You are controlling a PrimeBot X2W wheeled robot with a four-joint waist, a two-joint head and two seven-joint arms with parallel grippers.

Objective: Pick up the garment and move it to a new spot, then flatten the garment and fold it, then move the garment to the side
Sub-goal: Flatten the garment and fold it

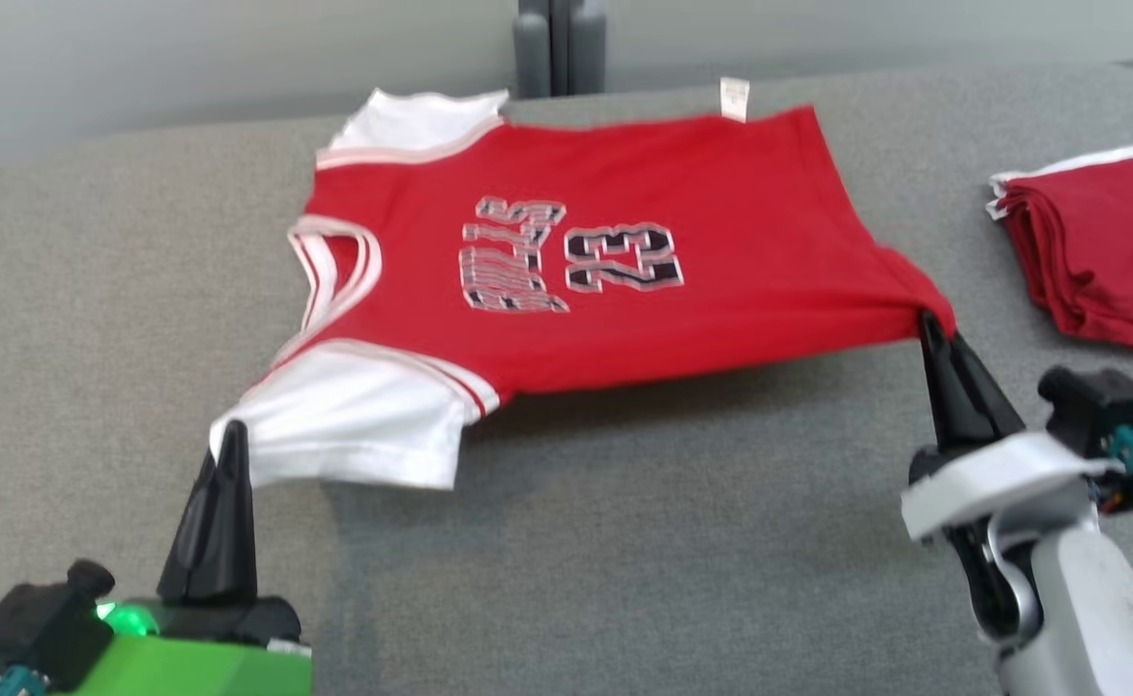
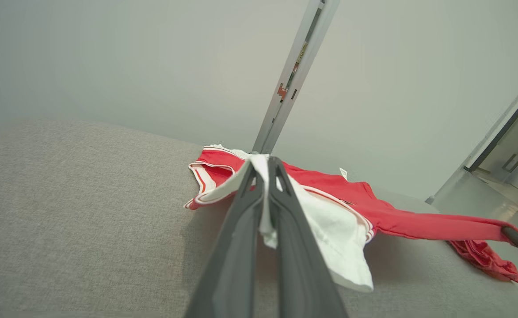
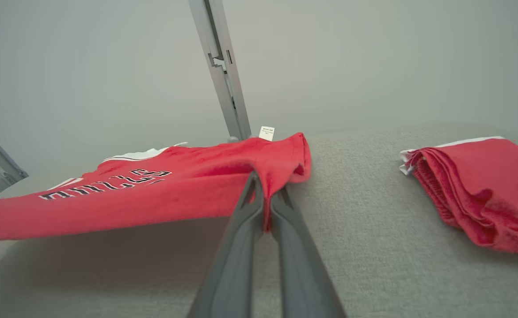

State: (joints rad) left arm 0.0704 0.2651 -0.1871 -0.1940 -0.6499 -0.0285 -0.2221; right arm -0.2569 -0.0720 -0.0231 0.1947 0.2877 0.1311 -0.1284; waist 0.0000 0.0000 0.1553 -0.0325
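Flattening seems underway: left end effector (image 1: 231, 432) pinches the garment (image 1: 750, 232) by its white sleeve, right end effector (image 1: 928, 325) by the hem nearest the folded stack (image 1: 1103, 261); next, lower it taut.

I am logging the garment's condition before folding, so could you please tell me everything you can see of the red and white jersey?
The red knit jersey has white sleeves, white-striped neck trim, striped lettering and a black 23 on its chest, and a white label at its far side edge. It is spread face up; its far side lies on the grey fabric surface, its near edge raised. The left gripper is shut on the near sleeve, the right gripper on a near hem corner.
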